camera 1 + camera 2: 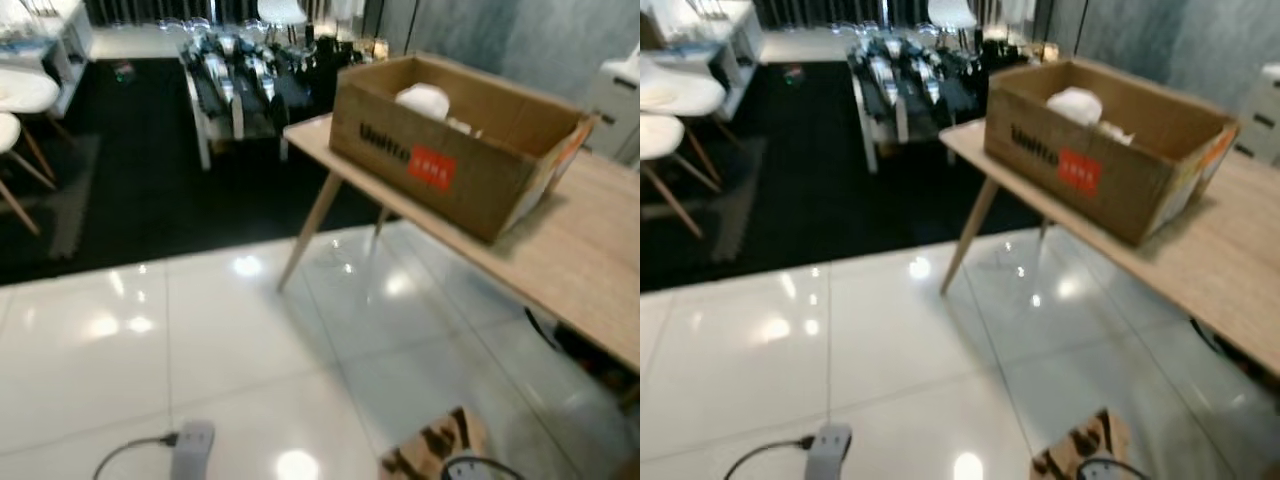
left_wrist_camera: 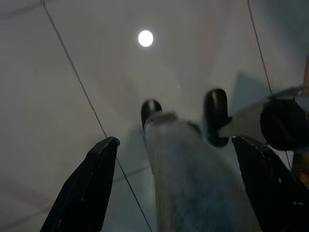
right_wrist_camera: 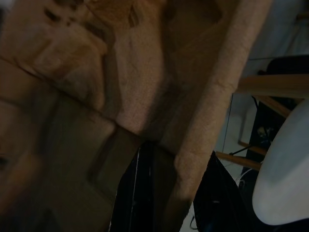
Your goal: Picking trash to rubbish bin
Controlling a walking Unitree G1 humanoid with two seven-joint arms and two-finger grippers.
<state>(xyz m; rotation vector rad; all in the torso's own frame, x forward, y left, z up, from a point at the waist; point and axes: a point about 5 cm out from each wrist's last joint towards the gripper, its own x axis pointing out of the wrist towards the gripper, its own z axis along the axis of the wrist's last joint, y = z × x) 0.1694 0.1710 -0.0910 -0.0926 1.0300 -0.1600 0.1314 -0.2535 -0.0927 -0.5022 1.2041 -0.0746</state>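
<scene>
An open cardboard box (image 1: 450,150) with black print and a red label stands on the near corner of a light wooden table (image 1: 590,250). White crumpled trash (image 1: 424,100) lies inside it. A brown piece of moulded cardboard (image 1: 432,450) shows low in the eye views, over the floor in front of the table. In the right wrist view my right gripper (image 3: 176,193) is shut on this brown cardboard (image 3: 145,87), whose edge runs between the two black fingers (image 3: 131,193). My left gripper (image 2: 174,188) hangs open above the white floor tiles, nothing between its fingers (image 2: 84,193).
A white part of my left arm with its cable shows above the tiles at my near left. Slanted table legs (image 1: 310,225) stand ahead. Beyond are a dark carpet (image 1: 130,190), white chairs (image 1: 20,110) at far left and a low bench with metallic parts (image 1: 235,75).
</scene>
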